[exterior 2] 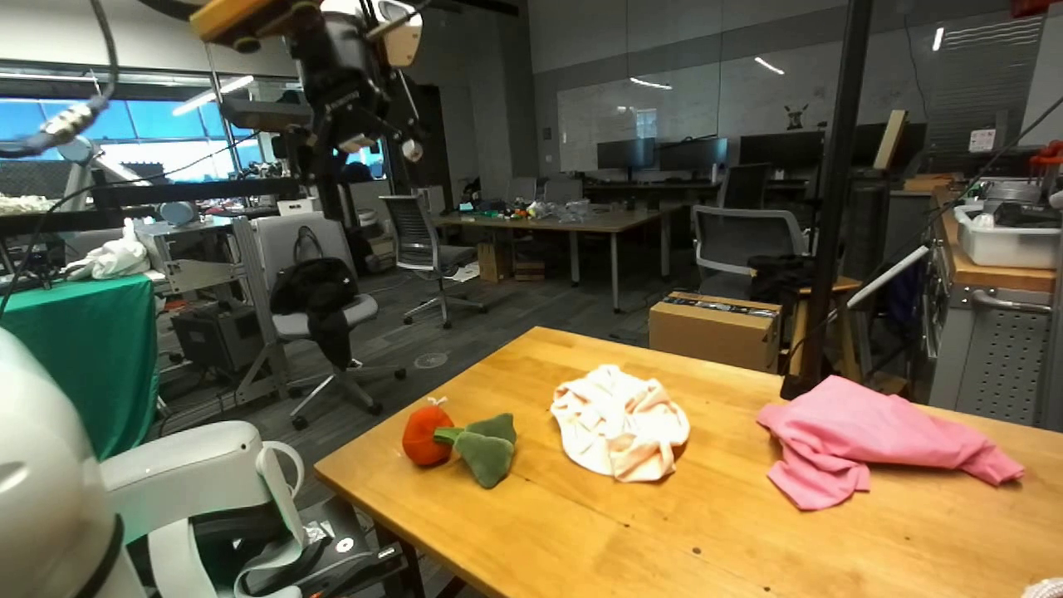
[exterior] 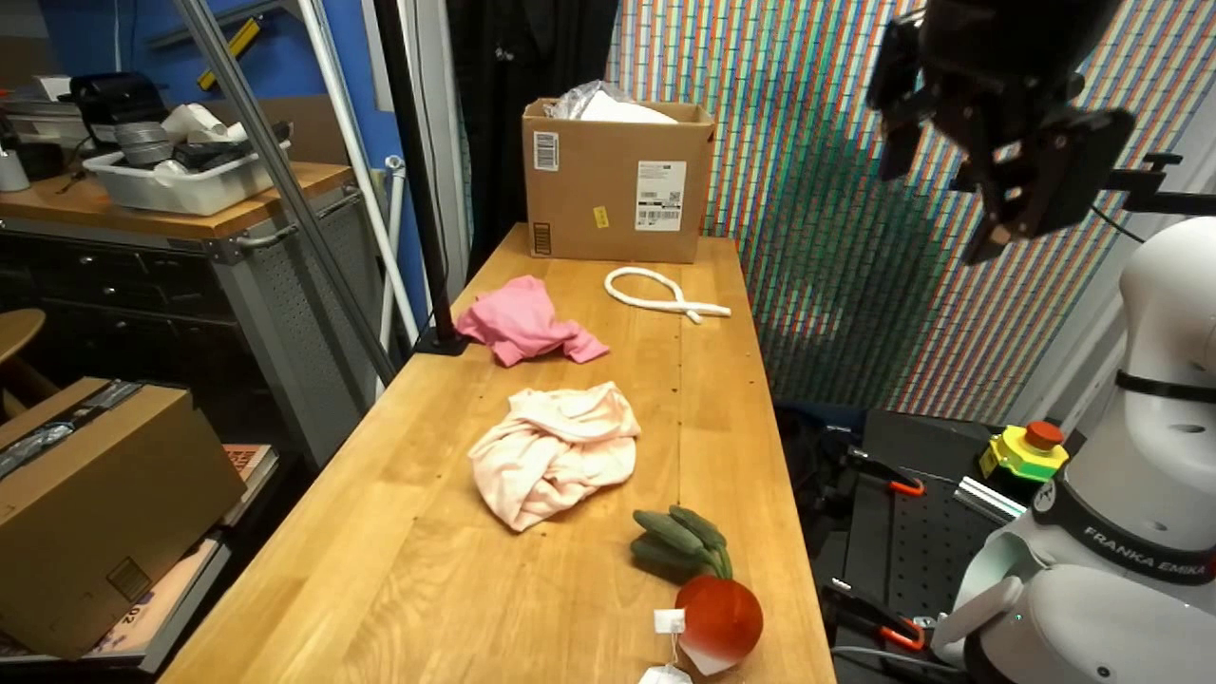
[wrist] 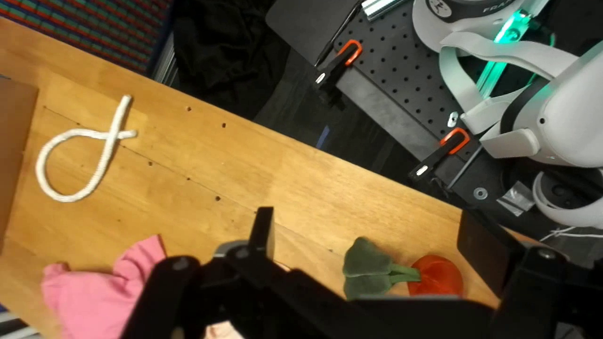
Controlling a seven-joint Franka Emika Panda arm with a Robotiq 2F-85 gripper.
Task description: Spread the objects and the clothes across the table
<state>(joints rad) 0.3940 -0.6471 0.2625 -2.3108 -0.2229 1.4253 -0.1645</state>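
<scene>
A wooden table (exterior: 399,560) bears the objects. A pink cloth (exterior: 527,323) lies crumpled near the black pole; it also shows in an exterior view (exterior 2: 872,440) and the wrist view (wrist: 96,296). A cream cloth (exterior: 560,451) lies bunched mid-table (exterior 2: 619,423), mostly hidden in the wrist view. A red plush vegetable with green leaves (exterior: 719,617) lies near one table end (exterior 2: 428,436). A white rope (wrist: 106,150) lies looped near the cardboard box (exterior: 708,310). My gripper (wrist: 377,240) is open and empty, high above the table in both exterior views (exterior: 940,204) (exterior 2: 369,178).
A cardboard box (exterior: 594,195) stands at the table's far end. A black pole (exterior: 418,161) rises at the table's long edge by the pink cloth. The robot base with clamps (wrist: 454,141) stands beyond the opposite edge. A white bin (exterior: 204,185) sits on a side bench.
</scene>
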